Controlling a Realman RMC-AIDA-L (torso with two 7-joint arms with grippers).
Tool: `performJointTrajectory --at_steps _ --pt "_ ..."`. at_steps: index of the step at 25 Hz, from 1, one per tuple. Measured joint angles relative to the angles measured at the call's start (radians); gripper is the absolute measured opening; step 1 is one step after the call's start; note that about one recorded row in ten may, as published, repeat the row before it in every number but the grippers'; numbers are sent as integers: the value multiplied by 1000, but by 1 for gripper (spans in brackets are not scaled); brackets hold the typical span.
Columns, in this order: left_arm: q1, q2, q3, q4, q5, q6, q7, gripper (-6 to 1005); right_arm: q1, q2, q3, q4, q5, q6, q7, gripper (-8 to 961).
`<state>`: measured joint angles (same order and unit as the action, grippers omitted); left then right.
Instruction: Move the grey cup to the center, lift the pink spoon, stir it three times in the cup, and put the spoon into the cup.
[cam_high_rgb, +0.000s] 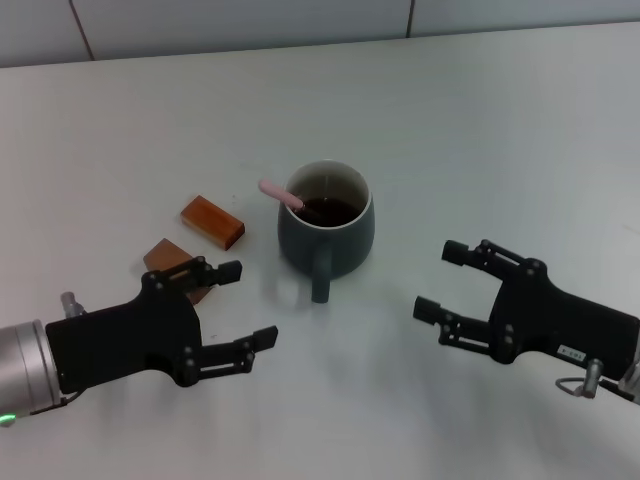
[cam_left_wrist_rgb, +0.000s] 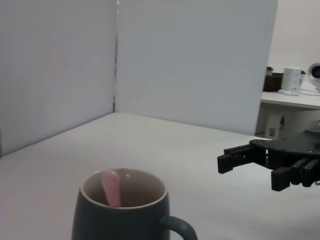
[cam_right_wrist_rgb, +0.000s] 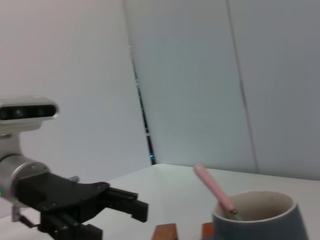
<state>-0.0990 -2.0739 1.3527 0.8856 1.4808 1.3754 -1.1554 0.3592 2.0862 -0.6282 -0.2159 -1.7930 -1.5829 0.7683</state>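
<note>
The robot's left hand (cam_high_rgb: 238, 305) hovers low over the white table (cam_high_rgb: 480, 130), its black fingers spread apart and holding nothing, with the mug a short way ahead of it and toward the robot's right. The right hand (cam_high_rgb: 442, 282) mirrors it on the other side, fingers likewise parted and empty, pointing toward the mug from the robot's right. Between the two hands, a little farther from the robot, the grey cup (cam_high_rgb: 328, 225) stands upright near the middle of the table, its handle turned toward the robot and dark liquid inside. The pink spoon (cam_high_rgb: 281, 194) rests in the cup, its bowl down in the liquid and its pale handle leaning out over the rim toward the robot's left. Two orange-brown wooden blocks (cam_high_rgb: 212, 221) lie on the table left of the cup, one partly hidden behind the left hand.
</note>
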Motion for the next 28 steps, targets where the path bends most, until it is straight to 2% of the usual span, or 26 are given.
performJointTrajectory --at_steps 28 --pt "-1 0 0 -13 -16 2 -12 857 -2 0 10 2 2 8 0 847"
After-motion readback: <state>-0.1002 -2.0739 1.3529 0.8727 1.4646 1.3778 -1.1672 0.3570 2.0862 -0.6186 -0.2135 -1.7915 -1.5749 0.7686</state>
